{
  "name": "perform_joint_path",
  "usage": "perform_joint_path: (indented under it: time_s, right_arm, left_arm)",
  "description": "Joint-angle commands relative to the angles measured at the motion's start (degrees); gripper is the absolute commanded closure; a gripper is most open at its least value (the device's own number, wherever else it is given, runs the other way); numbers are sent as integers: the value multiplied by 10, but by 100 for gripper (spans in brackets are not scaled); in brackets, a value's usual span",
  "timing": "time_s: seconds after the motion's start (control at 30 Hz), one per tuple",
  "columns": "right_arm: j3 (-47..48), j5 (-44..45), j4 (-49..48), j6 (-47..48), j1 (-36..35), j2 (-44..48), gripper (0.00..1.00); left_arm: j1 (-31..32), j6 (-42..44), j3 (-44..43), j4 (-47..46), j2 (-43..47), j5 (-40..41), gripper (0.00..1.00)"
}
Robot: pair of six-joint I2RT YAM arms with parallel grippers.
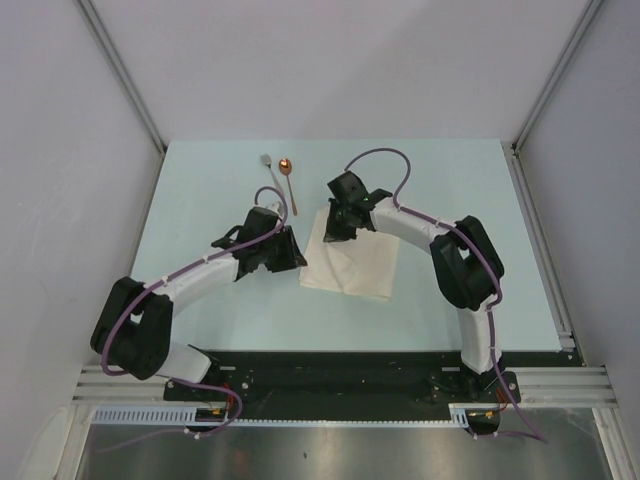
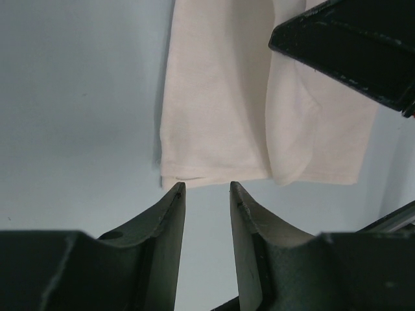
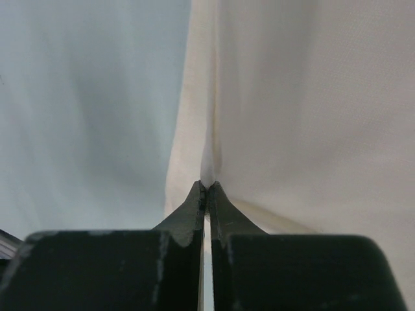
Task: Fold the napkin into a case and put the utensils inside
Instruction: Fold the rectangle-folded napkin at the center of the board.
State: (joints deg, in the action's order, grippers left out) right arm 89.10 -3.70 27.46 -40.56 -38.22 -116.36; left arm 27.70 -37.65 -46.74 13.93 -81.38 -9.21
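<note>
The cream napkin lies partly folded at the table's middle. My right gripper is shut on a pinched ridge of the napkin a little in from its left edge, below my right gripper in the top view. My left gripper stands open just short of the napkin's hemmed edge, nothing between its fingers; in the top view my left gripper is at the cloth's left side. The silver fork and the copper-bowled spoon lie side by side behind the napkin.
The pale blue table ends at a black rail near the arm bases. Grey walls and metal posts close in the sides and back. The right arm's black gripper crosses the upper right of the left wrist view.
</note>
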Motion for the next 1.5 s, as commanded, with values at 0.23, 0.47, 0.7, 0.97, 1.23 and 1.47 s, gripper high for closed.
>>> perform_joint_path:
  time_s: [0.23, 0.47, 0.7, 0.97, 1.23, 1.47]
  right_arm:
    - [49, -16, -13, -10, -6, -50, 100]
    - [57, -22, -17, -13, -8, -59, 100]
    - [73, -24, -15, -14, -8, -69, 100]
    - [71, -32, -22, -16, -9, -73, 100]
    - [75, -47, -31, -18, -10, -92, 100]
    - [80, -52, -31, -18, -8, -104, 100]
  left_arm:
    - [-4, -13, 12, -22, 20, -1, 62]
    - [-4, -11, 11, -23, 19, 0, 62]
    - [-4, -11, 12, -24, 19, 1, 62]
    - [-4, -9, 15, -25, 20, 2, 62]
    - [-4, -8, 15, -24, 22, 4, 62]
    - [-4, -8, 16, -26, 19, 4, 62]
